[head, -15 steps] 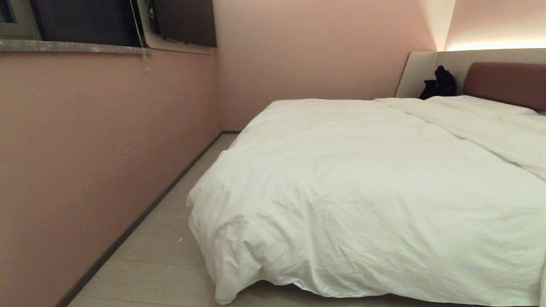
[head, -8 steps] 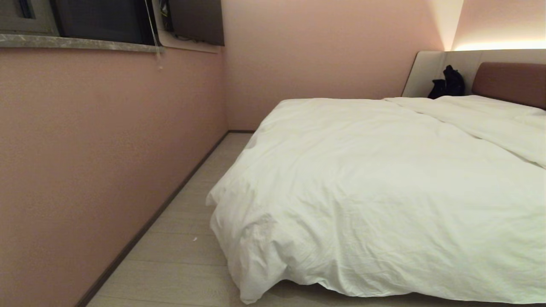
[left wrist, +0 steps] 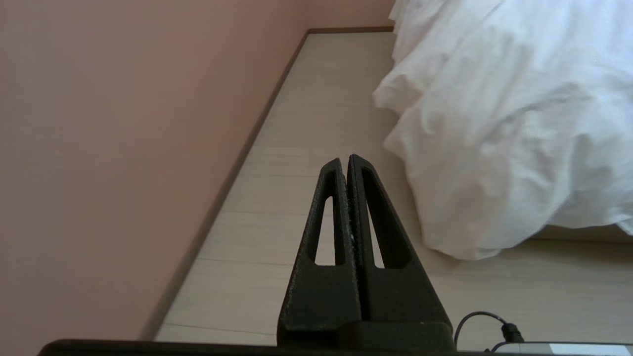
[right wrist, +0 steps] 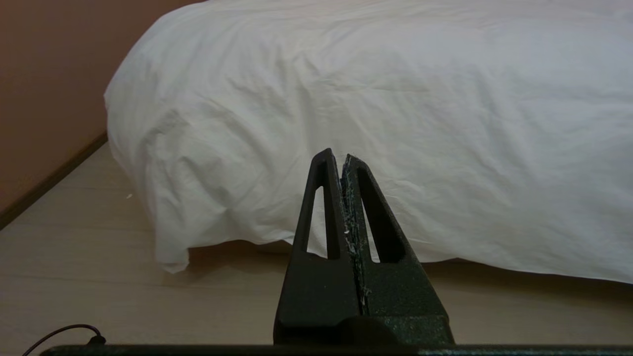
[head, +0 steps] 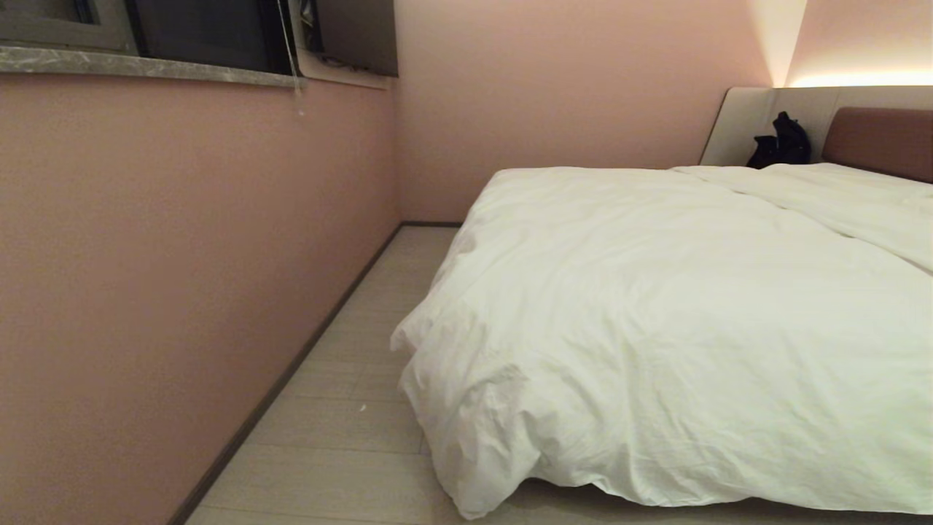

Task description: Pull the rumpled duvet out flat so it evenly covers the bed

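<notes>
Mostly done by the look of it — duvet (head: 678,321) spread over the bed (head: 878,138), near corner hanging to the floor (head: 342,445), light creases left. Both grippers, left (left wrist: 347,160) and right (right wrist: 336,157), pinched closed, empty, short of the duvet.

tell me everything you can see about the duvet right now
The duvet is a thick, puffy, plain white quilt of soft creased fabric, spread over the bed up toward the headboard. It lies mostly flat with fine wrinkles and a long fold near the head end. Its near corner droops bunched over the bed's foot, close to the pale wooden floor. Neither hand touches it.
</notes>
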Controlling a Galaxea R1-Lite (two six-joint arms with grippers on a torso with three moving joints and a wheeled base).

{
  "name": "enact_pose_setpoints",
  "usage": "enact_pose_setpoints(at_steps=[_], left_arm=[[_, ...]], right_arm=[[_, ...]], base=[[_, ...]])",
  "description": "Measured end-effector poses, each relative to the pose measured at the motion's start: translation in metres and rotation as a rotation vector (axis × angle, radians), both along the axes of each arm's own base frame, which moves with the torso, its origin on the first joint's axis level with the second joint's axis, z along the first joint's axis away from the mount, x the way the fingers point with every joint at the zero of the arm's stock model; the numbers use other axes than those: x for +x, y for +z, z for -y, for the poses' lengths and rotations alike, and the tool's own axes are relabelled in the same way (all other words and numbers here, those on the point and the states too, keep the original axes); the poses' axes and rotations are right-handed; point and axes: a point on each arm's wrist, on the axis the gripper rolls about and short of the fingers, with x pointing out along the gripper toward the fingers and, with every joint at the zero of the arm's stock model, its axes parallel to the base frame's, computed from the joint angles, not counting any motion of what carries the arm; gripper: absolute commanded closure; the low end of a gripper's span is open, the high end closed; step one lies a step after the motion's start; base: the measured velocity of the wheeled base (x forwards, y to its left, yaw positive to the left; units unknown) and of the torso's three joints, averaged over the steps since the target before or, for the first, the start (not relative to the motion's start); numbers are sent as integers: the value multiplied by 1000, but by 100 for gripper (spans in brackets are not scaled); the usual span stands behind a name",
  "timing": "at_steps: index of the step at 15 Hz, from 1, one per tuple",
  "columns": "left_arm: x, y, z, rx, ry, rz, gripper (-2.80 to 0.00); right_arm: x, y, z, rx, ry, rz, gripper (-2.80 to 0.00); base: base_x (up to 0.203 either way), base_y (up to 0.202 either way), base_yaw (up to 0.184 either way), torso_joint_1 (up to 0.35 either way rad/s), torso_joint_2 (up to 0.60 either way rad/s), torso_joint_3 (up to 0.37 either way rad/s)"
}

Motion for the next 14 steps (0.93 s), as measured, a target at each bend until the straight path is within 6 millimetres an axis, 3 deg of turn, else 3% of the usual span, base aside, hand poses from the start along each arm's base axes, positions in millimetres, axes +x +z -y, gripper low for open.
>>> enact_pose_setpoints(at_steps=[8,14], left_arm=[[0,0,0,0,-1,0,0],[0,0,0,-2,0,0,0]], right_arm=[[0,0,0,0,0,0,0],[0,0,0,0,-1,-1,0]], base=[[0,184,-1,4,2,2],[0,11,0,0,1,0]])
